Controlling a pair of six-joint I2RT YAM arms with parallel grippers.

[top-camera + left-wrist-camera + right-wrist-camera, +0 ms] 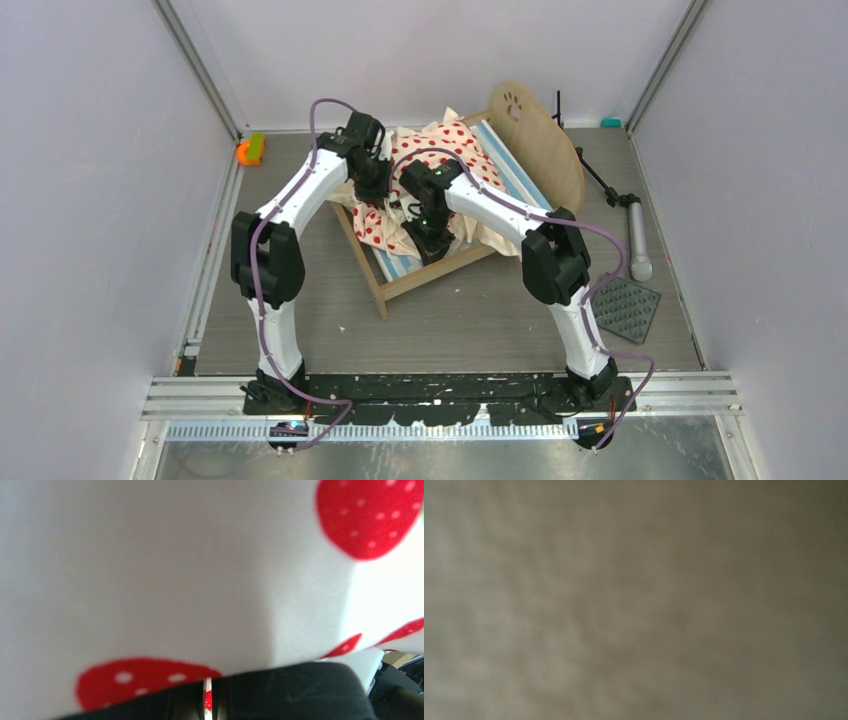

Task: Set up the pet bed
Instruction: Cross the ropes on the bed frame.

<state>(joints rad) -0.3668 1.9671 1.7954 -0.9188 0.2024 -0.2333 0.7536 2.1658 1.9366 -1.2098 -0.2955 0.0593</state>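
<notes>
**Pale walls, grey boards, soft light**

I look down into a plain booth. A white back wall (420,50) meets a left wall (90,200) and a right wall (770,200) of the same pale tint, with a slanting aluminium post (200,70) at the far left corner and another (660,65) at the far right. The table surface (450,330) is grey wood-grain board with a few white flecks. A silver rail (700,385) runs along its near edge, and a brushed metal sheet (450,460) lies below that. The light is soft and even, and the shadows are faint.

The overhead view is bright, evenly lit and sharp, with only faint shadows. The left wrist view is out of focus: cream red-spotted fabric (175,580) fills it, overexposed at right. The right wrist view is a dim, featureless grey-brown blur.
</notes>
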